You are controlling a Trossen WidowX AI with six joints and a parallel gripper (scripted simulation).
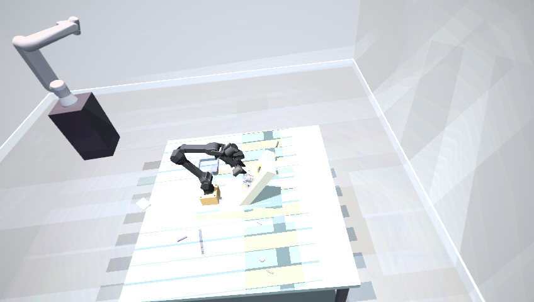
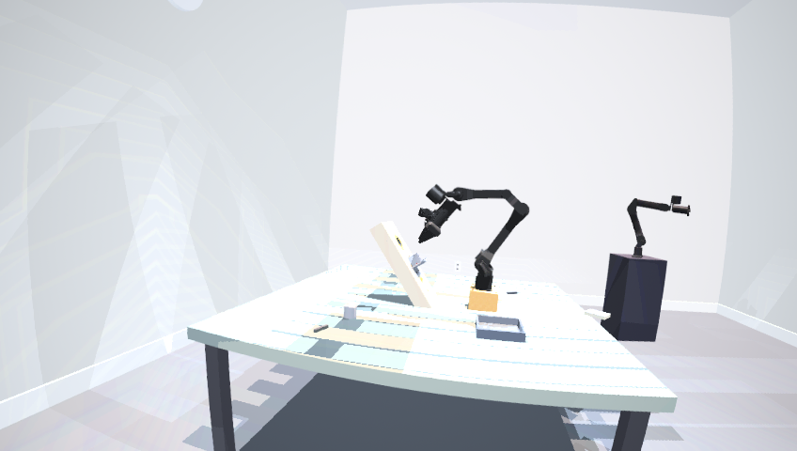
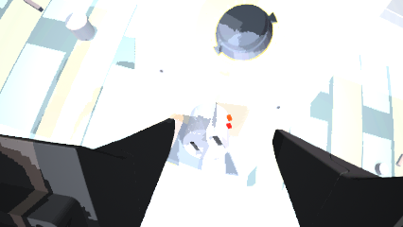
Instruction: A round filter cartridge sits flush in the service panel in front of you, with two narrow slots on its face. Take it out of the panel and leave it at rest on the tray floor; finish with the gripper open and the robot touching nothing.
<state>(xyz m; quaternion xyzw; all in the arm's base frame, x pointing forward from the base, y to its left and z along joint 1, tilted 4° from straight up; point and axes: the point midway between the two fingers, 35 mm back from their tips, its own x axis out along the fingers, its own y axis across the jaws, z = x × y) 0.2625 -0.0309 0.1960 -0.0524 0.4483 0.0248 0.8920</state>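
The tilted cream service panel (image 1: 263, 175) (image 2: 398, 262) stands on the table, and its round socket (image 3: 243, 32) is dark and empty. The pale round filter cartridge (image 1: 247, 180) (image 2: 416, 260) (image 3: 207, 137), with two slots and red marks on its face, is out of the socket, low against the panel's front face. My gripper (image 1: 239, 171) (image 2: 425, 238) (image 3: 224, 130) is open and hangs above the cartridge, not touching it. The blue-grey tray (image 1: 208, 165) (image 2: 499, 327) lies apart, beside the arm's base, with nothing visible in it.
The arm stands on an orange block (image 1: 210, 197) (image 2: 482, 300). A small cylinder (image 1: 262, 258) (image 2: 349, 311) (image 3: 80, 26) and thin rods (image 1: 201, 239) lie on the table. A second arm on a dark pedestal (image 1: 84, 125) (image 2: 634, 296) stands off the table.
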